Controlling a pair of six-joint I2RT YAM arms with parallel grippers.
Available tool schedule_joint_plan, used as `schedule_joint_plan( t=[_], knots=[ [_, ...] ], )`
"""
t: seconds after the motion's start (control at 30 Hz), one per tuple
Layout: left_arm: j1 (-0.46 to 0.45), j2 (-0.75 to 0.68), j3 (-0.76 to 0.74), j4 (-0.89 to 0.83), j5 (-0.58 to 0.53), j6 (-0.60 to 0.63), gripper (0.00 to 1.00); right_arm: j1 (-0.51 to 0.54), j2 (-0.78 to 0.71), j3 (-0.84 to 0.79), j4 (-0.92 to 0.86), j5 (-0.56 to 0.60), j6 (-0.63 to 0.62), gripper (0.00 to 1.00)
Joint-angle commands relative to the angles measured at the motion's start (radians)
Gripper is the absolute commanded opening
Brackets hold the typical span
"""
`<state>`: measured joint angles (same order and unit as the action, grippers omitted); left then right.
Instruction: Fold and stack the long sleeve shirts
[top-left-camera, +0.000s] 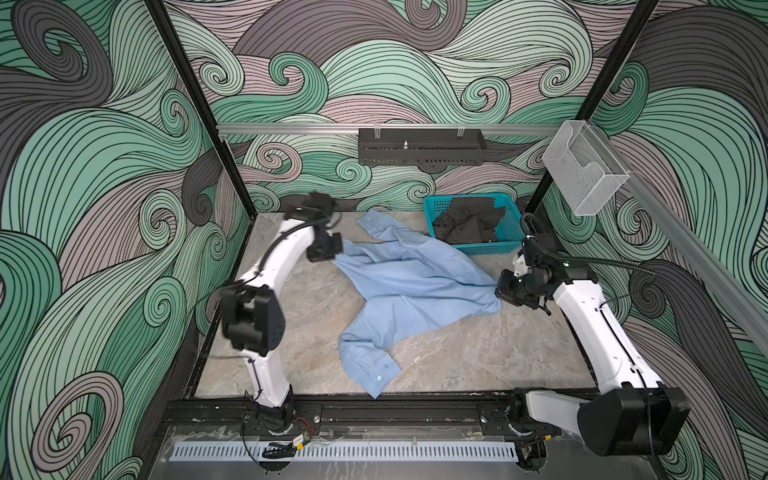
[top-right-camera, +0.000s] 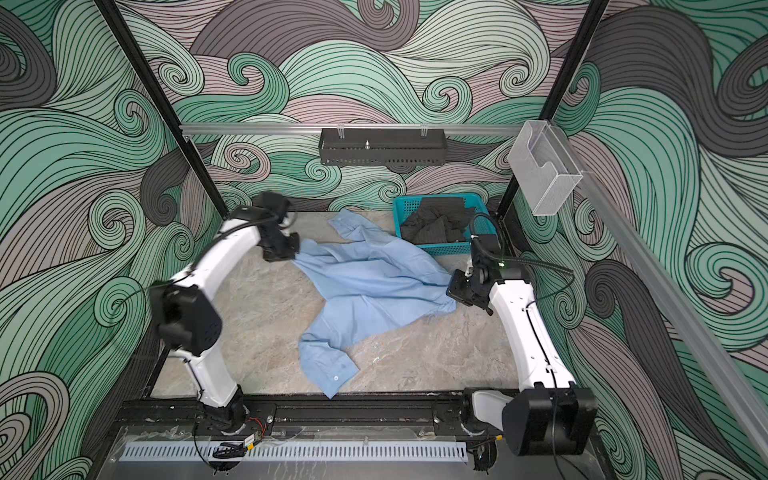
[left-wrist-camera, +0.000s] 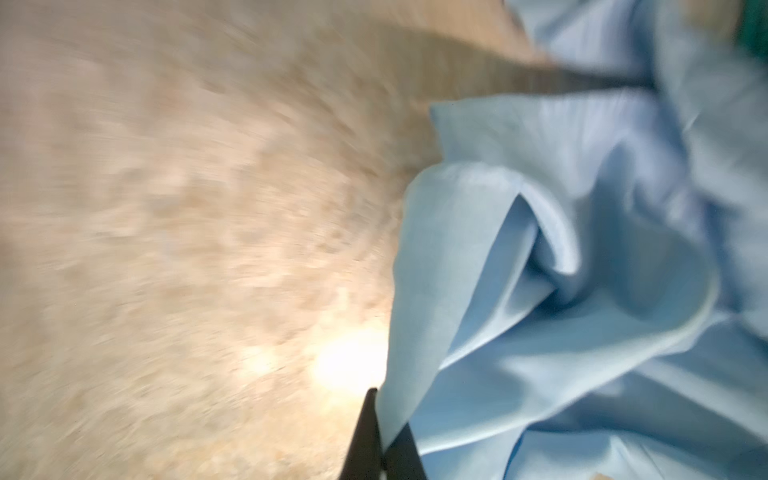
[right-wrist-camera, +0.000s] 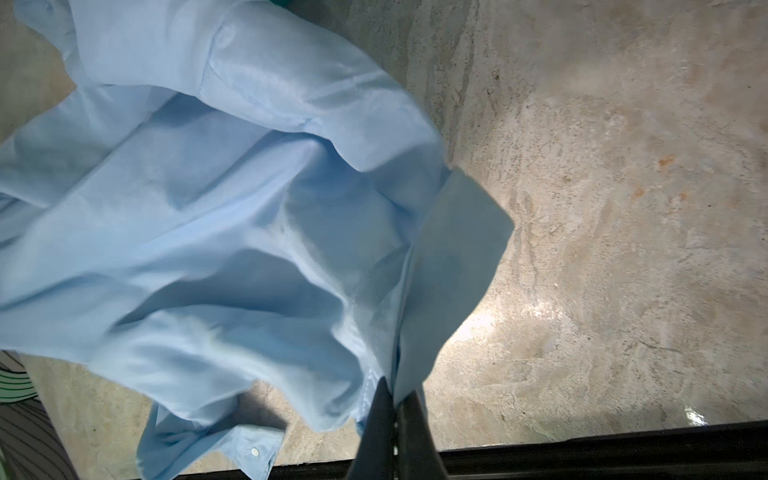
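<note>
**Position.** The light blue thin woven long sleeve shirt (top-left-camera: 407, 286) lies unfolded and creased across the middle of the beige marbled tabletop (top-left-camera: 299, 316). Its far edge is just beside the teal plastic mesh basket (top-left-camera: 478, 249), in which dark grey garments (top-left-camera: 465, 226) are heaped. One cuffed sleeve (top-left-camera: 365, 357), fastened with a white button (top-left-camera: 379, 378), trails to the near edge of the tabletop.

**End effectors.** The left gripper (top-left-camera: 332, 254) is pressed together on an edge at the far left of the shirt. In the left wrist view the cloth is seen pinched between the black fingers (left-wrist-camera: 365, 436). The right gripper (top-left-camera: 500, 293) is pinched on an edge at the right side of the shirt, and a flap of cloth rises from between its fingers (right-wrist-camera: 376, 432). The body panel is drawn between the two grips but is not taut.

**Handling.**
- The fabric is judged to be light and limp, with no stiffness of its own.
- Any part that is not held can be expected to sag, fold over or drag.
- The slight sheen suggests that the cloth may slip out of a shallow pinch.

**Where to take hold.**
- Hems, seams, cuffs and the collar are judged to be thicker, so a firmer hold is expected there.
- Grips at opposite corners of the hem or at the shoulders are advised, so that the panel can be pulled flat.
- Buttons are best kept out of the jaws.
</note>
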<state>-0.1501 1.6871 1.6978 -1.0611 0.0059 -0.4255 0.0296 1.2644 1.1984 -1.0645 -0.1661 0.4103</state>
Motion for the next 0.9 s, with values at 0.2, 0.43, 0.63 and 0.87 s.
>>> schedule_joint_plan(
  t=[0.2, 0.43, 0.63, 0.87],
  knots=[
    [0.198, -0.600, -0.672, 0.147, -0.042, -0.240, 0.00, 0.018, 0.115, 0.007, 0.061, -0.045, 0.009, 0.00],
    [0.199, -0.691, -0.895, 0.156, 0.036, -0.314, 0.00, 0.043, 0.145, -0.082, 0.043, -0.022, -0.033, 0.00],
    [0.195, -0.727, -0.923, 0.067, 0.133, -0.347, 0.00, 0.043, 0.104, -0.161, 0.030, 0.053, -0.033, 0.00],
    [0.195, -0.900, -0.924, 0.000, 0.220, -0.383, 0.55, 0.041, 0.025, -0.179, 0.012, 0.108, -0.010, 0.34]
  ],
)
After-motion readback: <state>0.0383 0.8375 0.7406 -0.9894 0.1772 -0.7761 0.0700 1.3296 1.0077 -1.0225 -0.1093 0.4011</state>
